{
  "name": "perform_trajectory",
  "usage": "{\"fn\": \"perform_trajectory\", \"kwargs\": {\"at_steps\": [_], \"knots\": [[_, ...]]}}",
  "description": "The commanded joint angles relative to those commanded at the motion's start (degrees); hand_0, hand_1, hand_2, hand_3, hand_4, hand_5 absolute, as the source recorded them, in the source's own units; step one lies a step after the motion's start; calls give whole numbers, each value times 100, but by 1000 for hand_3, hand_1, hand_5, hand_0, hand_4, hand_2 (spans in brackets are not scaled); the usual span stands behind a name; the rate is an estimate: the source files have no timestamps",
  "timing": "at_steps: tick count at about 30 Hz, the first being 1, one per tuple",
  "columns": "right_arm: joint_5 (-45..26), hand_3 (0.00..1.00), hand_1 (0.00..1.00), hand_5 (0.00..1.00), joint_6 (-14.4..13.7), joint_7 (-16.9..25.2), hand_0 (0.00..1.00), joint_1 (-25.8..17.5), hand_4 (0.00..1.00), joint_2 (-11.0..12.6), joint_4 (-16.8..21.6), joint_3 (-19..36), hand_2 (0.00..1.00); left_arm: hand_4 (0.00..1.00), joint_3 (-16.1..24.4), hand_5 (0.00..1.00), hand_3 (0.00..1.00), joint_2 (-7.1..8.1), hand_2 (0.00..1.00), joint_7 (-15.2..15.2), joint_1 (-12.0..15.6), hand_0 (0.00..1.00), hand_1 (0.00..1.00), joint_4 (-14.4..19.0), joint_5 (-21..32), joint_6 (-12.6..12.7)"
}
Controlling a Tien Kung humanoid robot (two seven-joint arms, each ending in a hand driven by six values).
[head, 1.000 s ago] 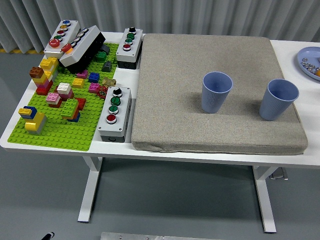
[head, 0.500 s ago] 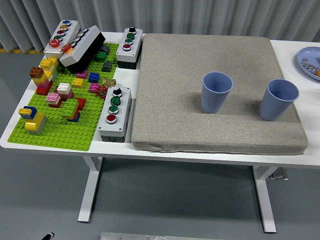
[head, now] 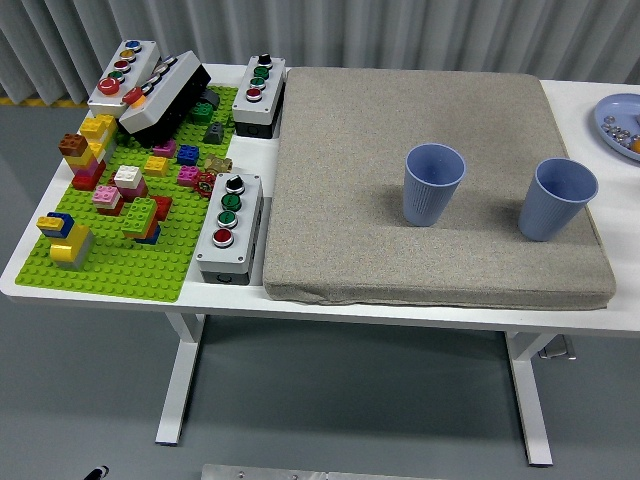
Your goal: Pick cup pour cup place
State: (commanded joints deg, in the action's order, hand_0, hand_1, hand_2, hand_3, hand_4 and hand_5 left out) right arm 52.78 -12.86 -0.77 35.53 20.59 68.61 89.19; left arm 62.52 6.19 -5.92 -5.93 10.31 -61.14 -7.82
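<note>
Here two blue cups — one point(head: 433, 184), another point(head: 556, 198) — stand upright, apart, on the grey mat point(head: 340, 200); no hand shows.

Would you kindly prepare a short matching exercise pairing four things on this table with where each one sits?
Things:
1. left blue cup
2. right blue cup
3. green brick baseplate
4. blue plate

Places:
A. left end of the table
B. cut off at the picture's right edge
C. near the middle of the grey mat
D. by the mat's right edge

Pairs: 1-C, 2-D, 3-A, 4-B
</note>
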Motion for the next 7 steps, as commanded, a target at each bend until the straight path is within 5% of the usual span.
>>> {"fn": "perform_trajectory", "kwargs": {"at_steps": [7], "knots": [[-7, 850, 849, 998, 3, 4, 944, -17, 763, -8, 1, -31, 846, 592, -21, 998, 772, 4, 860, 3, 22, 827, 786, 0, 6, -2]]}}
